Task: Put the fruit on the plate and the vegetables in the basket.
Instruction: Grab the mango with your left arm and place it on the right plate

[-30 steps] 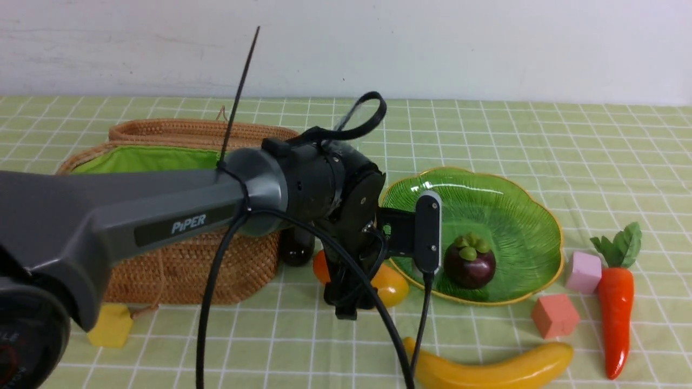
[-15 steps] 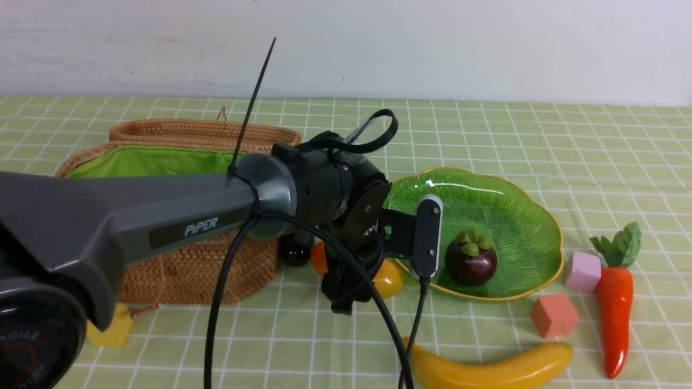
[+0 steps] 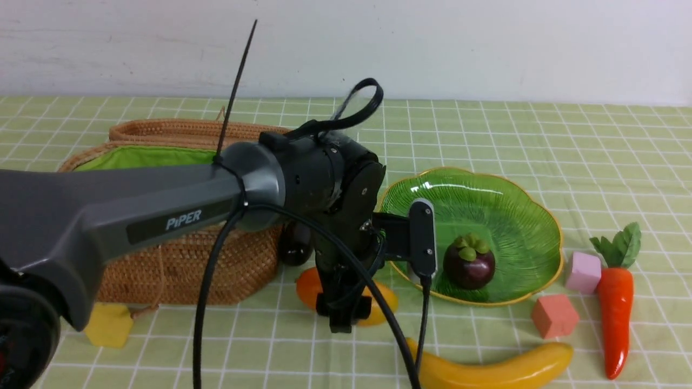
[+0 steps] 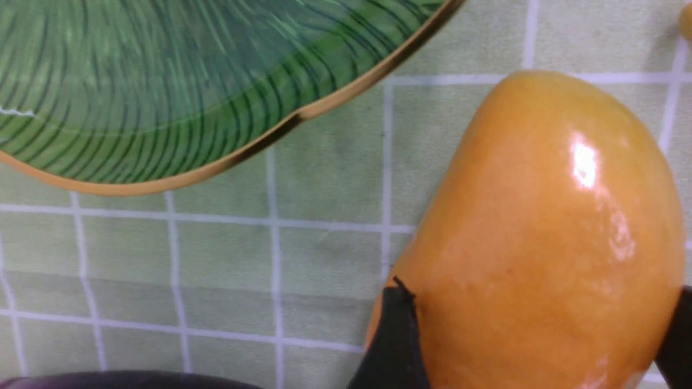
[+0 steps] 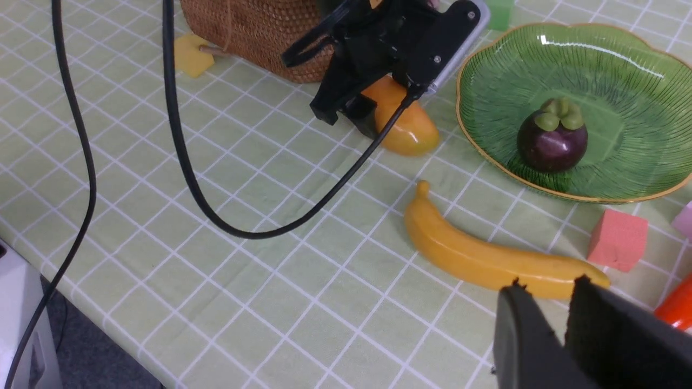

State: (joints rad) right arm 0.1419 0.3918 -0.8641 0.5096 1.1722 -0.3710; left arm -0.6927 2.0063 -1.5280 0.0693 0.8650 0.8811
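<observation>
Beside the green plate (image 3: 519,216), the left end effector (image 4: 540,302) has its fingers closed around the mango's (image 4: 551,216) flanks, probably to stop the glossy oval rolling while it is carried to the dish. Mangosteen (image 3: 469,267) on the plate, sorted with fruit; banana (image 3: 497,373) on the cloth, waiting its turn. Right end effector (image 5: 551,294) holds nothing, fingers slightly parted. Compared with half a second ago, gripped mango sits nearer the robot, farther from the plate.
</observation>
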